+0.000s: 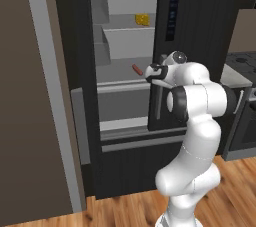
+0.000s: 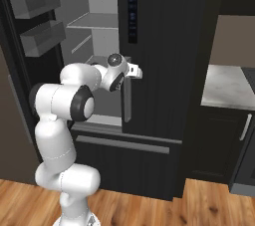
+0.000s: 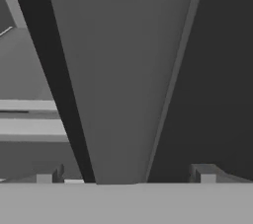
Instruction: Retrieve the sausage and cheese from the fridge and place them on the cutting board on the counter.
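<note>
We are holding our gripper (image 1: 151, 72) with jaws spread wide, gripping nothing | sausage (image 1: 137, 69) is lying on a fridge (image 1: 200, 16) shelf away from the jaws | cheese (image 1: 142, 19) is sitting on the shelf above.

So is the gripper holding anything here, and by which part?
Nothing is held. The gripper is open and empty at the fridge opening; the sausage and the cheese lie on their shelves inside.

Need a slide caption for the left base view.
Fridge open; cheese on upper shelf, sausage below; open gripper at the right door's handle.
</note>
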